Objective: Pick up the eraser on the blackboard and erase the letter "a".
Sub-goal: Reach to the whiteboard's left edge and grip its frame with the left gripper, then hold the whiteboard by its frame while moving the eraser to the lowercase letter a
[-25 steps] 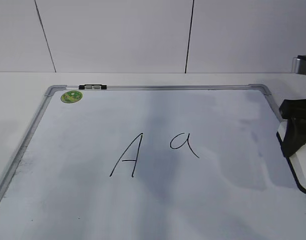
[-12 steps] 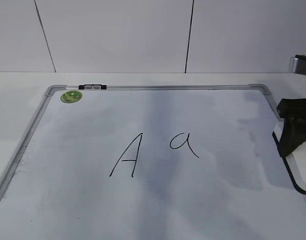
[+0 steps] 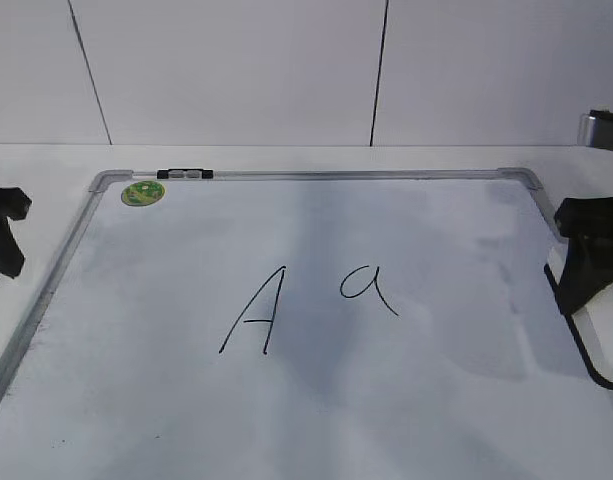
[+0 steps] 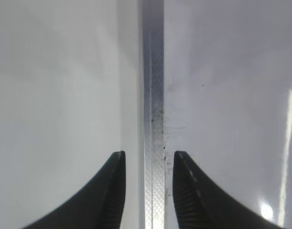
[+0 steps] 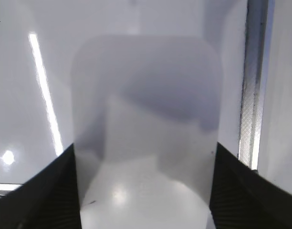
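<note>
At three o'clock on the blackboard, our right gripper straddles the eraser, fingers spread, not yet wiping. We should wipe squarely. Our left gripper stands parted over the frame.

Bright, even light — glare streaks, soft blur

left end effector: low, jaws parted | right end effector: low, jaws spread wide

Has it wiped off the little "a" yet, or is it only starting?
Only starting. The letter "a" is untouched on the blackboard. The right gripper has its fingers on either side of the eraser; they grip it. Wiping remains.
</note>
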### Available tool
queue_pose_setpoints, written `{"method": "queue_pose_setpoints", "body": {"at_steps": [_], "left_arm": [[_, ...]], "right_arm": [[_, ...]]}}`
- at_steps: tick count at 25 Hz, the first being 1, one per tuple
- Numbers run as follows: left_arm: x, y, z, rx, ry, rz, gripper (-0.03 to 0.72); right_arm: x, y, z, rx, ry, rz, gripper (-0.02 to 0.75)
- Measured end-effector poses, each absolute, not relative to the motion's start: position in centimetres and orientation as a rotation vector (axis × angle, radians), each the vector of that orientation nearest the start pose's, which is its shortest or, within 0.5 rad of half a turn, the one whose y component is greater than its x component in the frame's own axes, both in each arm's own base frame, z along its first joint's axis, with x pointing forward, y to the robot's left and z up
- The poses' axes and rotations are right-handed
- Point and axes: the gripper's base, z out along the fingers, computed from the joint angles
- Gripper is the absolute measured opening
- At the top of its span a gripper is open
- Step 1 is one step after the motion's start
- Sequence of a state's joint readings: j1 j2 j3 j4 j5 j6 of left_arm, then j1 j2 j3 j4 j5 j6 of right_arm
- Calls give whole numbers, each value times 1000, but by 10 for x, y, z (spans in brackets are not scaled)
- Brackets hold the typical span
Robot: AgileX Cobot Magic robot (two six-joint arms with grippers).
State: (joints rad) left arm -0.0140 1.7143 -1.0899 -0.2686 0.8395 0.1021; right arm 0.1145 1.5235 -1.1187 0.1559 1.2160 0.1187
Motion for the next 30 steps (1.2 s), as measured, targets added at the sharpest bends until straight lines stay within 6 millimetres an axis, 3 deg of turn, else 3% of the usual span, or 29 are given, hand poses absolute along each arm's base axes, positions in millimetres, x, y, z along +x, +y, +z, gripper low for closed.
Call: {"method": "queue_pose_setpoints", "body": {"at_steps": [5, 17, 30], "left_arm": [[329, -23, 173, -80, 3008, -309, 256], [331, -22, 169, -81, 3003, -305, 256], [335, -22, 152, -84, 3046, -304, 256]], "right_arm": [[271, 45, 260, 84, 3112, 236, 556], [271, 45, 260, 81, 3112, 238, 556], [271, 45, 260, 76, 3112, 238, 556]]}}
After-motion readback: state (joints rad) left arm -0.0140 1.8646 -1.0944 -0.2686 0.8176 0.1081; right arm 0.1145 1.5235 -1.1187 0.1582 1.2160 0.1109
